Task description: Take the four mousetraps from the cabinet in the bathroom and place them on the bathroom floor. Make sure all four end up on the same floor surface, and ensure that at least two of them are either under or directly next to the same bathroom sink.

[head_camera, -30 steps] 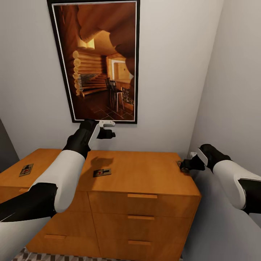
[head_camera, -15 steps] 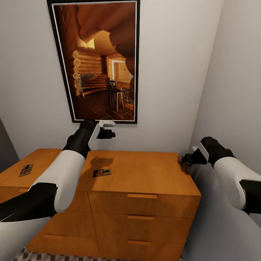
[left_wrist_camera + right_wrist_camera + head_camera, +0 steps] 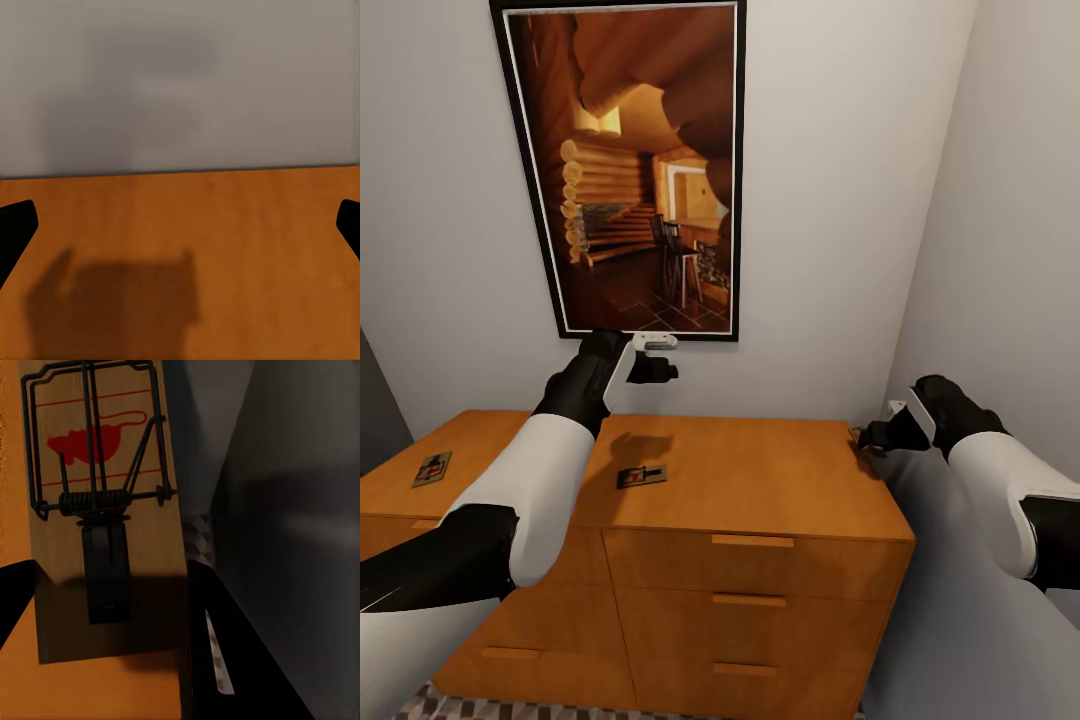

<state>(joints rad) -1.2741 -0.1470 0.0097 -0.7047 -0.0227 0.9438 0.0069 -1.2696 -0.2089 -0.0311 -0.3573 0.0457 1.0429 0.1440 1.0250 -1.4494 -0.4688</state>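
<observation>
The orange-brown cabinet [image 3: 760, 480] stands against the wall under a picture. Two mousetraps lie flat on its top, one near the left end [image 3: 433, 468] and one in the middle [image 3: 642, 476]. A third mousetrap [image 3: 101, 510], with a red mark and wire parts, sits between the fingers of my right gripper [image 3: 112, 600]. That right gripper [image 3: 868, 438] is shut on the trap, just above the cabinet's right end. My left gripper [image 3: 658, 358] hangs open above the back of the cabinet top, near the wall, its fingers [image 3: 15, 225] wide apart with nothing between them.
A large framed picture [image 3: 630, 170] hangs on the wall behind the cabinet. A grey side wall [image 3: 1010, 250] closes in on the right, close to my right arm. A strip of the cube-pattern floor [image 3: 460, 708] shows below the drawers.
My right gripper has risen a little with the mousetrap, lifting it off the cabinet's right end. The left arm and the two traps on top have not moved.
</observation>
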